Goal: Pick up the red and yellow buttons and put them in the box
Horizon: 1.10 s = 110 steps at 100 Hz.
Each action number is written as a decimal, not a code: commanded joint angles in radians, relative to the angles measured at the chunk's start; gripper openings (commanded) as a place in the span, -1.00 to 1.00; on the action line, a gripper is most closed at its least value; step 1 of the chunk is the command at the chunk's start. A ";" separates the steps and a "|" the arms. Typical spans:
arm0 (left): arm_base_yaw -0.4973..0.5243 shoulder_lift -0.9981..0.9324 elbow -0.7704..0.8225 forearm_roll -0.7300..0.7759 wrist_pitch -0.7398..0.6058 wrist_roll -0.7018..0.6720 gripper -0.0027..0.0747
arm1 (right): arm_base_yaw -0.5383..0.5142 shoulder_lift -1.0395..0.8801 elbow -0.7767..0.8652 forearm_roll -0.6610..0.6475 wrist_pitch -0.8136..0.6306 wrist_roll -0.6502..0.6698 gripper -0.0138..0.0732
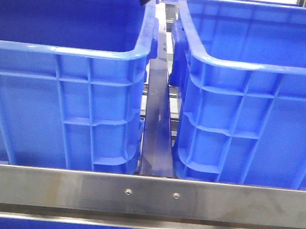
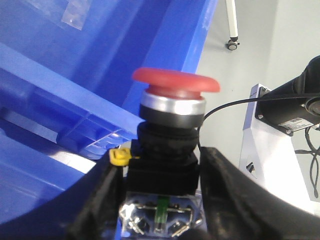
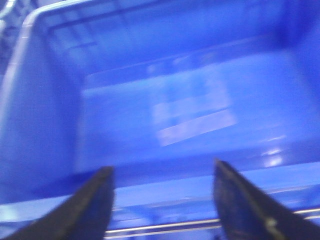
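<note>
On the steel frame, front view: two large items side by side, a narrow gap between them.
Left crate: bright blue plastic, ribbed outer wall, thick rolled rim; interior partly visible from the front.
Right crate: same make and colour, standing just beside the first, not touching it.
Steel crossbar: runs across in front of both crates, two screw heads near its middle.
Centre rail: dark metal strip running back between the crates.
Right gripper: dark fingers spread wide with nothing between them; it hangs above a blue crate interior, which is blurred; a pale rectangular patch shows on the floor.
Left gripper: clenched on the black body of the red button, one dark finger on each side.
Red button: mushroom-shaped red cap over a silver collar and black housing, upright in the left claw, with a blue crate wall close behind it.
Yellow clip: small yellow piece at the housing's side, identity unclear.
Yellow button: not seen in any view.
</note>
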 commanded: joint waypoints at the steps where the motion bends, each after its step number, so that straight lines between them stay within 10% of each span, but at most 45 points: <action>1: -0.008 -0.048 -0.026 -0.070 -0.010 0.004 -0.53 | 0.001 0.070 -0.073 0.116 -0.030 -0.023 0.51; 58: -0.008 -0.048 -0.026 -0.070 -0.010 0.004 -0.53 | 0.001 0.470 -0.188 1.214 0.277 -0.657 0.51; 110: -0.008 -0.048 -0.026 -0.070 -0.010 0.004 -0.53 | 0.177 0.676 -0.188 1.456 0.311 -0.834 0.51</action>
